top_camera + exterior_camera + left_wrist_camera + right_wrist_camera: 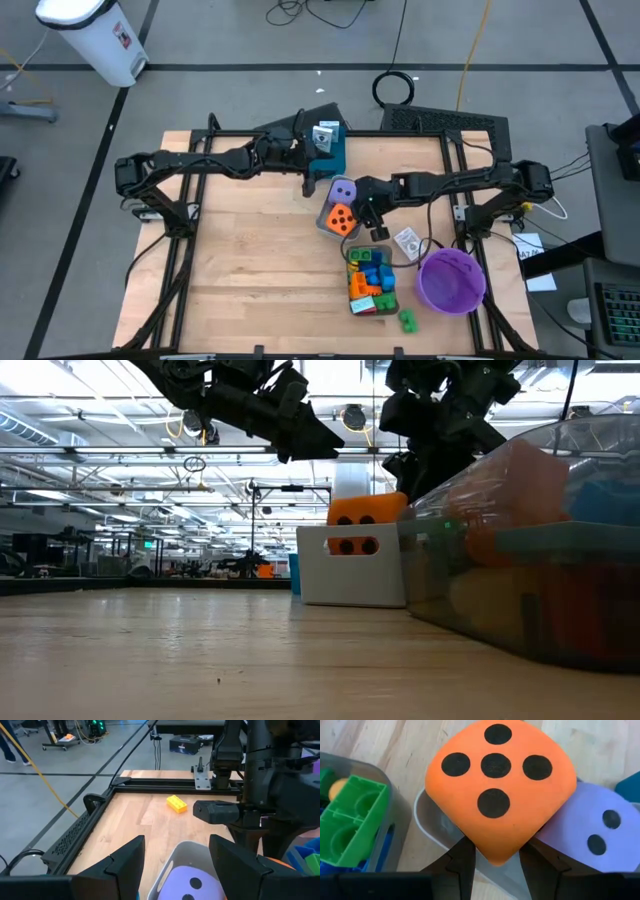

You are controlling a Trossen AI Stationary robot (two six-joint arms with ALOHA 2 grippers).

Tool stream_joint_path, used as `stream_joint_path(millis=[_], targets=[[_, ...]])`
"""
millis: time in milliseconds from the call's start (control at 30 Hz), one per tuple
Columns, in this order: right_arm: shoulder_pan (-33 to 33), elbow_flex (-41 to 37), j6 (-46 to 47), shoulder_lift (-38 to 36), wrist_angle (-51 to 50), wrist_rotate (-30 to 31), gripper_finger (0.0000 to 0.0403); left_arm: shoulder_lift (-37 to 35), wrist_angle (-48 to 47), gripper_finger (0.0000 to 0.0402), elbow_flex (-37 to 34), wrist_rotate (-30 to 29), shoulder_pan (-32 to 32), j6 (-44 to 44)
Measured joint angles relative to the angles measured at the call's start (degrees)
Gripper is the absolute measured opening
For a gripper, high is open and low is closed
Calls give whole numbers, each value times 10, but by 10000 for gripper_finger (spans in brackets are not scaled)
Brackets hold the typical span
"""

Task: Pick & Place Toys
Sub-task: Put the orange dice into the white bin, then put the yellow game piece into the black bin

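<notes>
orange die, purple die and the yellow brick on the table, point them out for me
orange die (495, 785), right wrist view, on its five-dot face
purple die (592, 832), right wrist view, on its face beside the two dots
yellow brick (176, 803), left wrist view, on its studded top

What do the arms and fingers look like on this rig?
Both arms are matte black, built of boxy jointed links. The left gripper and right gripper each end in two flat, angular black fingers. Black cables trail from the right arm's base. No markings are readable.
</notes>
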Motion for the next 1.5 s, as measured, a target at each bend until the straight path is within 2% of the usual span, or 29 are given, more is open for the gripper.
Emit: stream_joint_path(millis=[200,533,767,900,1100,1167,1367,1500], targets=[[0,0,-4,0,5,0,134,0,0,227,0,0,0,0],[0,0,-18,-2,7,2,190,0,0,227,0,0,0,0],[0,0,-43,-51,-11,7,207,0,0,227,0,0,0,0],[0,0,-49,-104,-62,73,205,0,0,227,0,0,0,0],[0,1,-87,-175,-153,239,201,0,-1,227,0,0,0,0],[0,1,-70,-192,-186,273,201,0,-1,227,0,0,0,0],[-50,1,-73,-208,-339,237,201,0,-1,227,0,0,0,0],[-120,-26,-79,-208,-359,158,201,0,-1,227,0,1,0,0]])
